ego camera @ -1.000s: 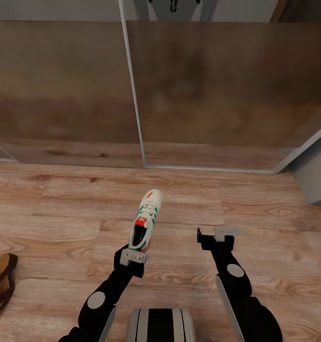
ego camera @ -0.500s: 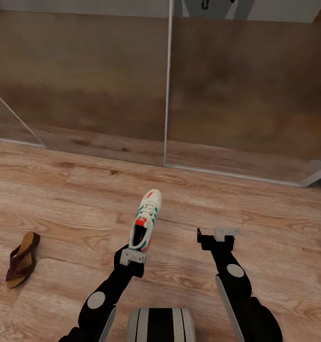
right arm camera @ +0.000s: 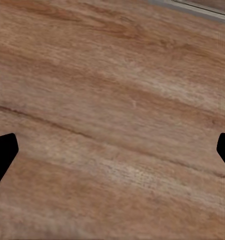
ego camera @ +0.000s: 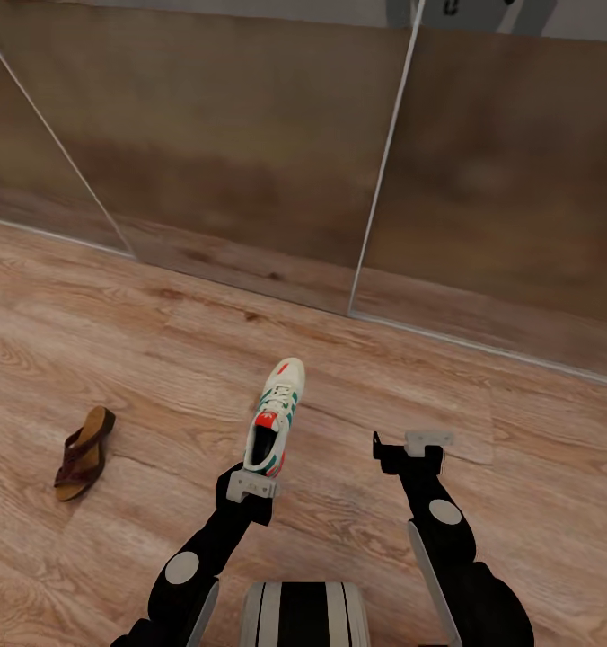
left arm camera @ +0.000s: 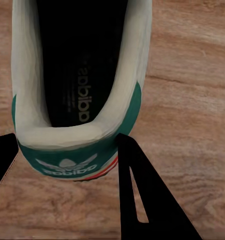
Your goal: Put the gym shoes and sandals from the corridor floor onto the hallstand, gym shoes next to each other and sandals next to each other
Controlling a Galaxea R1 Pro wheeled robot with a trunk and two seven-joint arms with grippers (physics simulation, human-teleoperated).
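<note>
The right tool (right arm camera: 112, 150) hangs above the floor (right arm camera: 117, 100) with its jaws spread wide; the two dark fingertips (right arm camera: 2, 152) sit at opposite edges of the picture with bare planks between them. The floor is light brown wood with long grain lines and a plank seam running across. A pale strip (right arm camera: 197, 9) edges the floor at one corner.

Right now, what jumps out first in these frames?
The white sneaker with green stripes, held by its heel in the left gripper above the wood floor. To its left a single brown sandal lies on the planks. The right gripper is open with nothing in it, beside the sneaker.
</note>
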